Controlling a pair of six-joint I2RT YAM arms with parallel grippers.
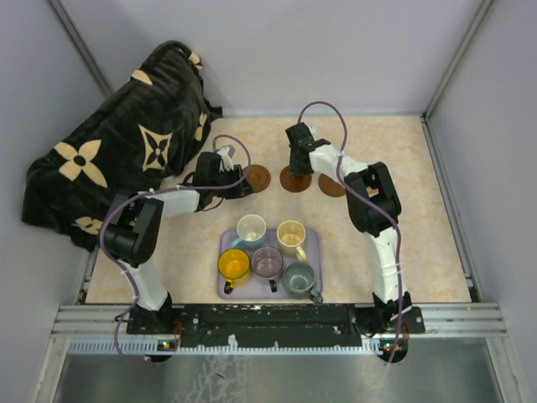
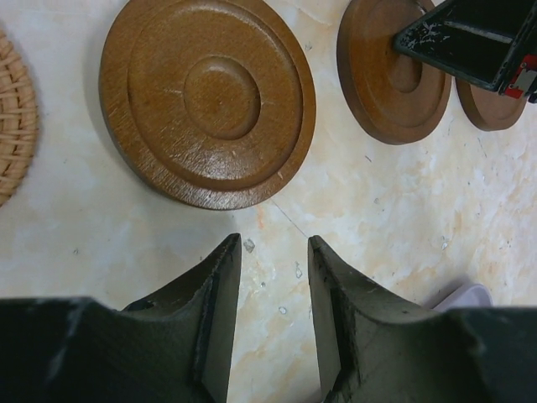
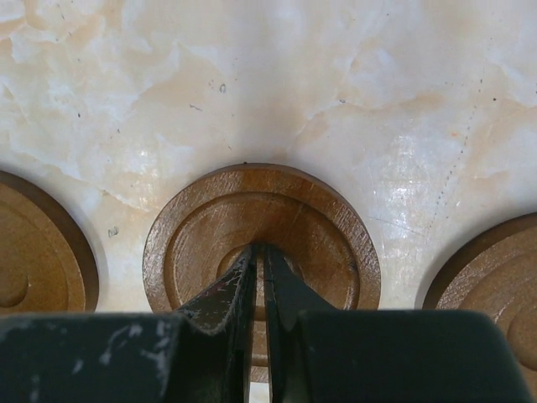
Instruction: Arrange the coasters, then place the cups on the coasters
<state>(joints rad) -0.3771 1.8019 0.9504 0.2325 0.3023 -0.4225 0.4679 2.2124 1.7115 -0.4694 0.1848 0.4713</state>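
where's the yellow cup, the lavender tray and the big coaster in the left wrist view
yellow cup (image 1: pixel 234 264), top view, its yellow inside
lavender tray (image 1: pixel 313 252), top view, bare right edge
big coaster (image 2: pixel 210 99), left wrist view, centre dimple

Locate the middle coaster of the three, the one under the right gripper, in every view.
Top external: middle coaster at the centre of the row of three, just above picture centre.
Left wrist: upper right, partly covered.
Right wrist: bottom centre.
Shared landmark: the right gripper, shut, its tips over this coaster's centre.
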